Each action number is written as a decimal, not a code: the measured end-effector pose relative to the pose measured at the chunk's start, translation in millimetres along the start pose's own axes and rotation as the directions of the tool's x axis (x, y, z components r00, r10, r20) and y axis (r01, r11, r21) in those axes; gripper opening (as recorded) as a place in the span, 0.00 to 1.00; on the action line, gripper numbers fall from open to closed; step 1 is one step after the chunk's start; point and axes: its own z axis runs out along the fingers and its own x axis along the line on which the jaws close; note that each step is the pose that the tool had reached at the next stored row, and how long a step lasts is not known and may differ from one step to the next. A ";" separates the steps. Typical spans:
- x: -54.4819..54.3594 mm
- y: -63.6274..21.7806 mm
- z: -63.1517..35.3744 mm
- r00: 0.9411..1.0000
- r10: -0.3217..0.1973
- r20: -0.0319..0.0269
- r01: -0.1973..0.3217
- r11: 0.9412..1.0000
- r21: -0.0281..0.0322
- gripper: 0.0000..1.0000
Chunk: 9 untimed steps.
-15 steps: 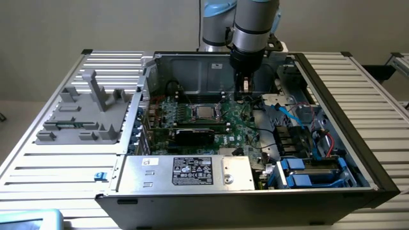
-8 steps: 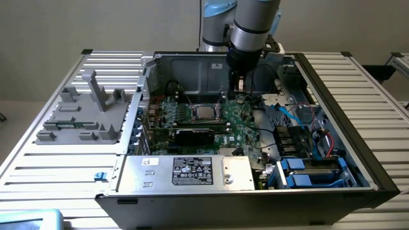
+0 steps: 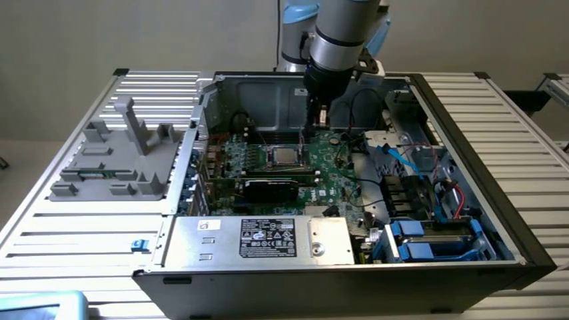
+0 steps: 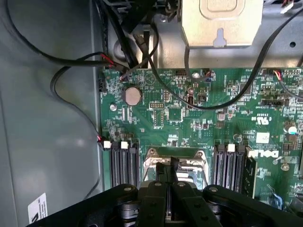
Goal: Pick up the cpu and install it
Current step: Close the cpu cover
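The cpu (image 3: 284,157), a small shiny silver square, lies flat in the socket frame (image 3: 284,148) on the green motherboard (image 3: 334,177) inside the open computer case (image 3: 498,220). My gripper (image 3: 318,127) hangs just above the board, slightly behind the socket and toward the exterior view's right. In the wrist view my black fingers (image 4: 162,172) are pressed together with nothing seen between them. They cover the middle of the socket frame (image 4: 152,155), which hides the cpu there.
A big silver box with a white label (image 3: 266,240) fills the case's near side. A black card (image 3: 276,188) lies beside the socket. Memory slots (image 4: 124,165) flank the socket, and black cables (image 4: 156,90) cross the board. A grey fixture (image 3: 116,160) stands outside the case.
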 end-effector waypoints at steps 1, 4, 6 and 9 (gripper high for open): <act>-0.2 -1.0 0.1 1.000 0.001 0.000 -0.001 1.000 0.005 0.11; -0.5 -2.4 0.0 1.000 0.002 -0.001 -0.002 1.000 0.017 0.11; -0.8 -3.1 0.2 1.000 0.003 -0.002 -0.003 1.000 0.021 0.11; -1.9 -10.5 0.8 1.000 0.002 -0.004 -0.002 1.000 0.021 0.11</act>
